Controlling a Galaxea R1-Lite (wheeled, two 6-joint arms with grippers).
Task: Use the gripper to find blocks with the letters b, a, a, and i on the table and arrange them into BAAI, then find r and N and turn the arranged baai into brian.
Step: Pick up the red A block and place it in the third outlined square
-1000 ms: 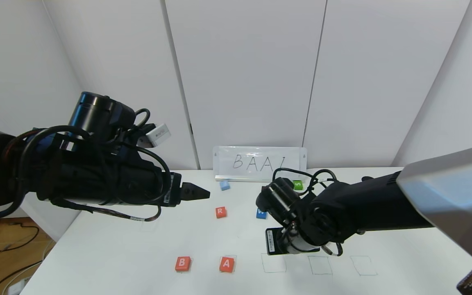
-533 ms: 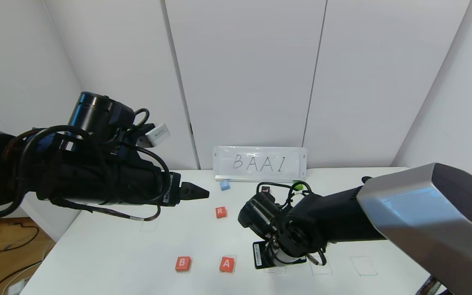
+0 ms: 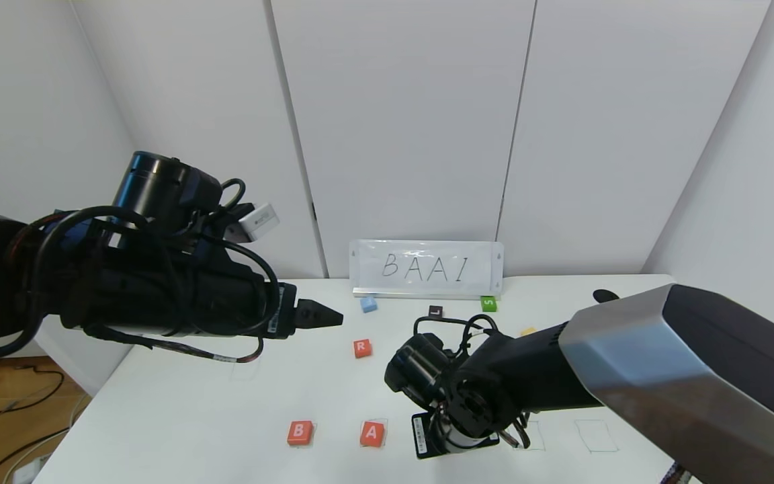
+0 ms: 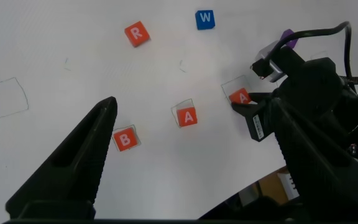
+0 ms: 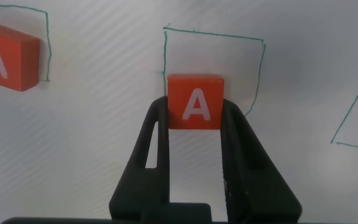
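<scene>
1. Right gripper (image 5: 194, 124) is clamped on an orange-red A block (image 5: 195, 101), one finger on each side of it, low over the white table (image 3: 179, 417). In the right wrist view the block sits partly inside a pen-drawn square (image 5: 253, 46), its letter face up.
2. Seen from the head camera, the right gripper (image 3: 457, 440) is at about 5 o'clock from the middle of the table, near the front edge; the arm's wrist hides the held block there.
3. Left gripper (image 3: 320, 314) hangs in the air at about 10 o'clock, well above the table, its fingers spread wide and gripping nothing.
4. Front row, at 6 to 7 o'clock: the B block (image 3: 299, 433), then a second A block (image 3: 372, 433) beside it – each on its own drawn square, apart from one another. The held A is the next one along, just beside the second A but not touching it.
5. R block (image 3: 361, 348) lies alone near the table's middle, well behind the row.
6. Blue W block (image 4: 205, 18) shows only in the left wrist view, near the R block.
7. At 12 o'clock a whiteboard sign (image 3: 426, 267) reading BAAI stands against the wall. Near its foot lie a light-blue block (image 3: 368, 304), a dark block (image 3: 435, 311) and a green block (image 3: 488, 304); the letters on these are hard to read.
8. Two more drawn squares stand bare at 4 o'clock, past the right gripper.
</scene>
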